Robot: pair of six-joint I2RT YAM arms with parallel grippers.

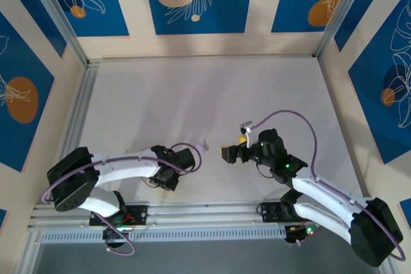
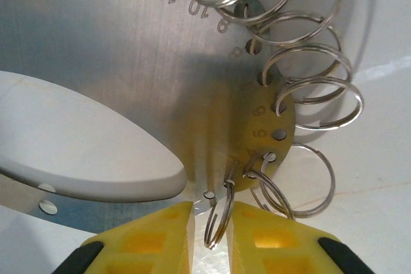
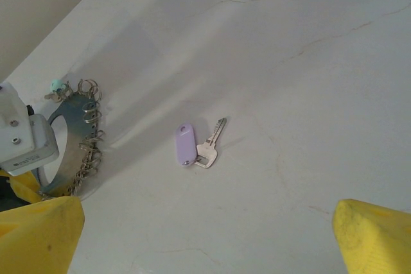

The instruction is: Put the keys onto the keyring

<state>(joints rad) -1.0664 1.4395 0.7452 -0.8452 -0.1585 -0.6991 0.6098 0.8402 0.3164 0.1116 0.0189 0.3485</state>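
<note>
A silver key (image 3: 210,147) with a lilac tag (image 3: 184,145) lies flat on the white table, seen from above as a pale speck (image 1: 204,147) between the two arms. A metal plate (image 2: 148,62) with numbered holes carries several split rings. One small keyring (image 2: 219,217) hangs from a hole edge-on between the yellow fingers (image 2: 154,239) of my left gripper (image 2: 210,239), which is still part open around it. My right gripper (image 3: 205,242) hovers wide open above and short of the key, its fingertips (image 3: 376,235) at the frame's lower corners.
The ring plate (image 3: 72,139) lies flat left of the key, beside the left wrist's white housing (image 3: 22,136). My grippers (image 1: 191,158) (image 1: 228,153) face each other near the table's front middle. Aluminium rails (image 1: 83,113) and walls border the table (image 1: 205,94).
</note>
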